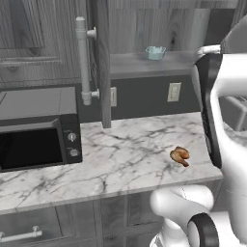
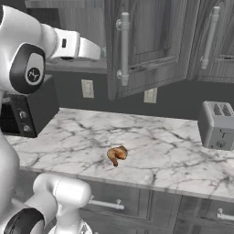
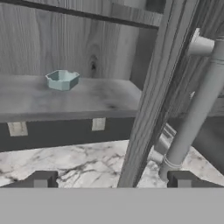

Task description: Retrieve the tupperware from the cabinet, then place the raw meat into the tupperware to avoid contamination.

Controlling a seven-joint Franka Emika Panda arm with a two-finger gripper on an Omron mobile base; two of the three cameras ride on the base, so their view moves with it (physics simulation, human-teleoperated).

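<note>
The cabinet [image 1: 144,62] is open, its door [image 1: 102,62] swung out edge-on with a long silver handle [image 1: 83,62]. On its grey shelf [image 3: 87,98] sits the pale teal tupperware [image 1: 155,52], seen at the upper left in the hand view [image 3: 62,80]. My gripper [image 3: 111,180] is open and holds nothing. It hangs in front of the door's edge [image 3: 153,96], well short of the tupperware, with the handle [image 3: 197,109] to its right. The brown-orange raw meat [image 1: 180,155] lies on the marble counter near the front edge [image 2: 117,154].
A black microwave [image 1: 38,130] stands on the counter at the left. A grey toaster [image 2: 219,124] is at the right. Wall outlets [image 1: 173,91] sit under the shelf. Another closed upper cabinet [image 2: 215,41] is at the far right, with drawers [image 2: 105,203] below the counter.
</note>
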